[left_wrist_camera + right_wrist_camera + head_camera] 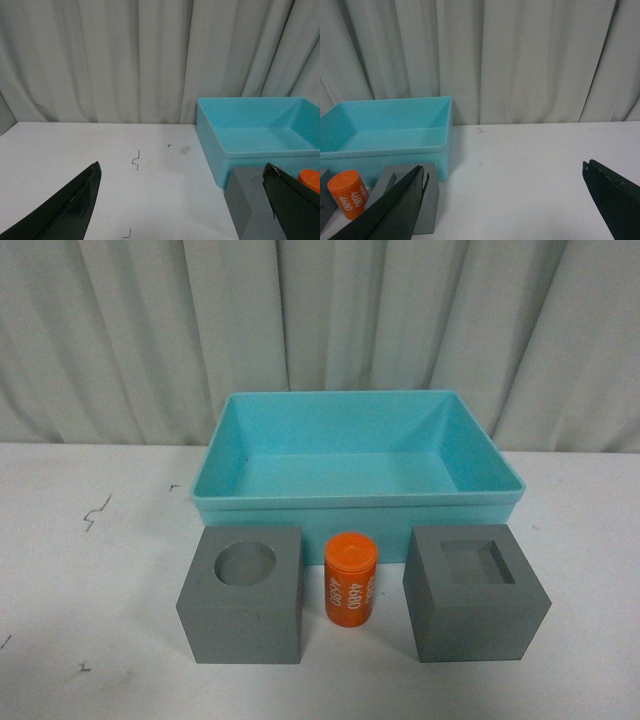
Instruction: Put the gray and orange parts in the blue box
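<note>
The orange cylinder [350, 585] stands upright on the worktop [90, 580] between the round-hole cube [243, 615] and the square-recess cube [475, 615]. It is close to both but touches neither. All three sit just in front of the blue box [360, 512], which holds nothing yet.

The left tool [182, 166] and the right tool [503, 167] are both spread wide and empty, each held high above the worktop.

The first pick looks to be the step in hand. Each cube is probably best taken by the arm on its side, squarely across two flat faces. The inner finger must not knock the cylinder. Lift the cube clear of the box's rim before moving it across.
</note>
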